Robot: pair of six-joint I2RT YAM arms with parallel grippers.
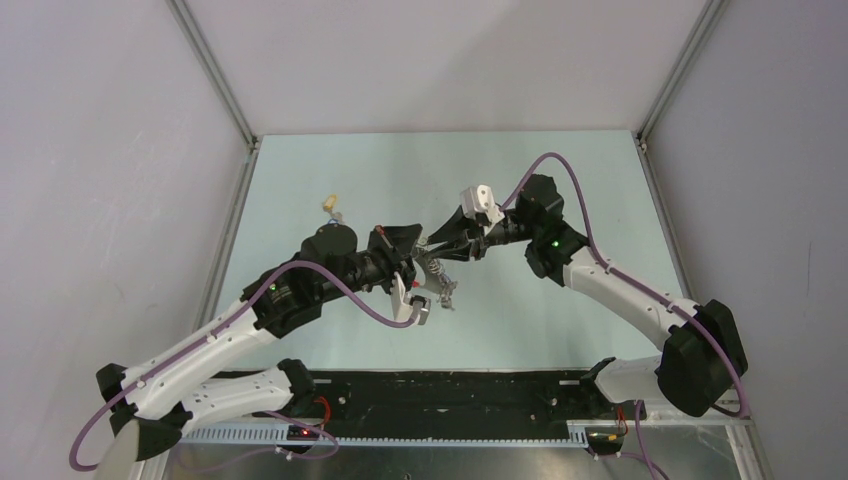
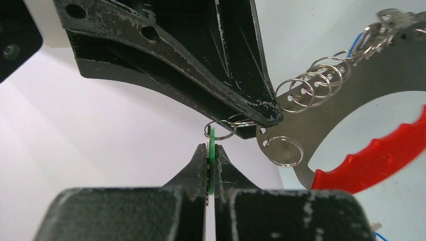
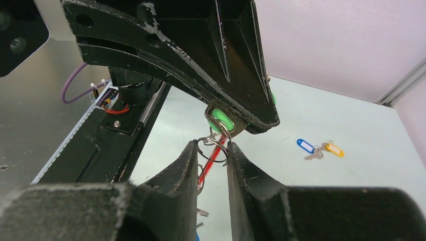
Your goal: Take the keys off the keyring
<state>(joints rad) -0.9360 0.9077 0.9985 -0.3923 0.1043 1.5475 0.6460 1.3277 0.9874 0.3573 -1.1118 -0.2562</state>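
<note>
The keyring, a flat silver piece [image 2: 301,120] with a red curved band [image 2: 382,155] and several small split rings, hangs between my two grippers above mid-table [image 1: 440,280]. My left gripper [image 2: 211,150] is shut on the green tag [image 2: 212,136] of a key that hangs from a split ring [image 2: 221,129]. My right gripper [image 3: 213,150] pinches a small split ring [image 3: 213,145] across its width, just under the green tag [image 3: 221,119]. The red band shows edge-on [image 3: 211,161] between its fingers. More keys dangle below the ring [image 1: 445,295].
Two loose keys lie on the table at the back left, one with a blue tag [image 3: 305,145] and one with a yellow-tan tag [image 3: 334,149], which the top view also shows [image 1: 330,205]. Grey walls enclose the table. A black rail [image 1: 450,395] runs along the near edge.
</note>
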